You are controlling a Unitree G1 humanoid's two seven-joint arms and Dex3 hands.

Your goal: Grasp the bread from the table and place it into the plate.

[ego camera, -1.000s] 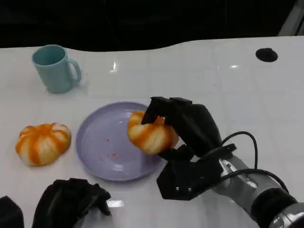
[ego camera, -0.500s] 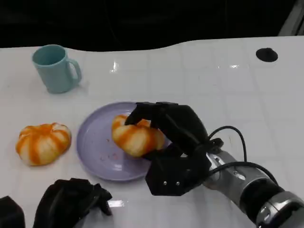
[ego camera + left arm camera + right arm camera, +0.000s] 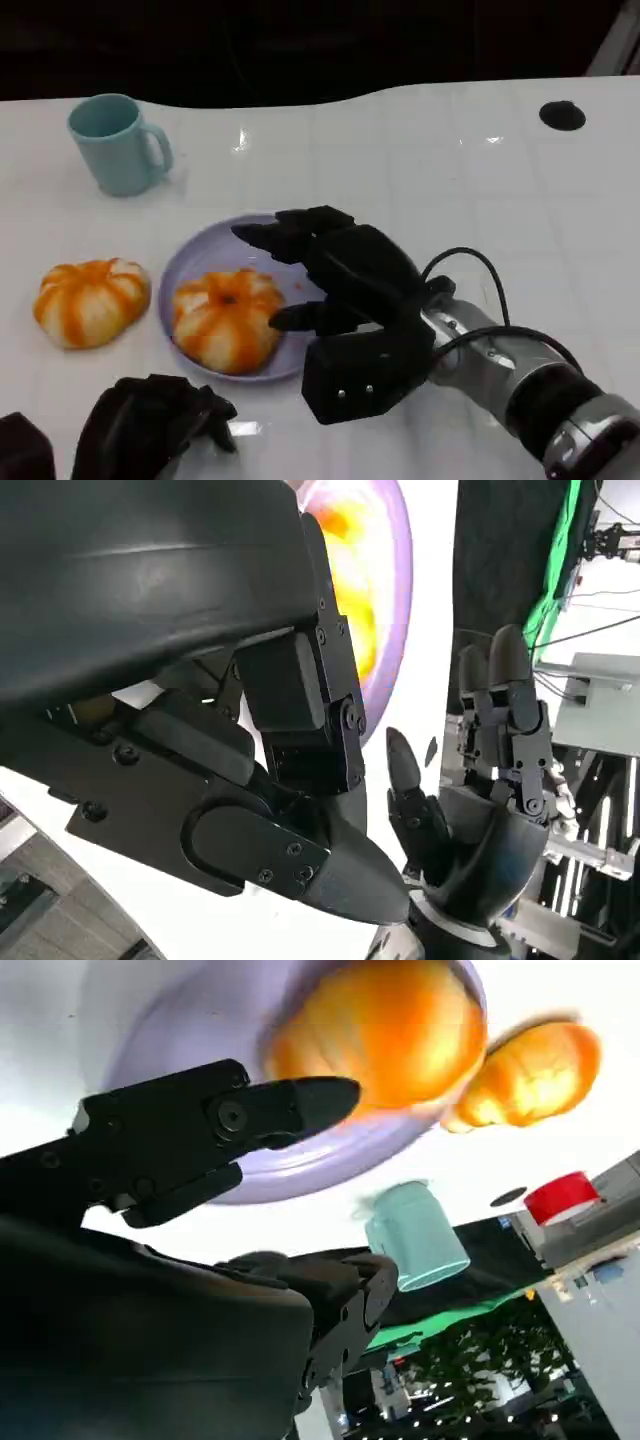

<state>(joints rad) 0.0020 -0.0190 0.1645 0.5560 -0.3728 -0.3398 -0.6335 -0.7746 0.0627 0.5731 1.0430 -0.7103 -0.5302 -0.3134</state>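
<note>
The white table (image 3: pixel 420 170) has a dark background behind it. Over the plate's right side, the right hand (image 3: pixel 335 275) has its fingers spread and holds nothing. Just beside them, the bread (image 3: pixel 226 318) lies on the purple plate (image 3: pixel 190 268), at its left front part. The right wrist view shows the fingertip (image 3: pixel 325 1098) apart from the bread. The left hand (image 3: pixel 150 425) rests curled at the near edge. A second bread (image 3: pixel 88 300) and a teal mug (image 3: pixel 115 143) stand left of the plate, with bare table to the right.

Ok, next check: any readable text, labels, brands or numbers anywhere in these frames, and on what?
None can be read. The mug, plate, both breads and the table carry no print. The red object in the right wrist view's background is too blurred to tell.
</note>
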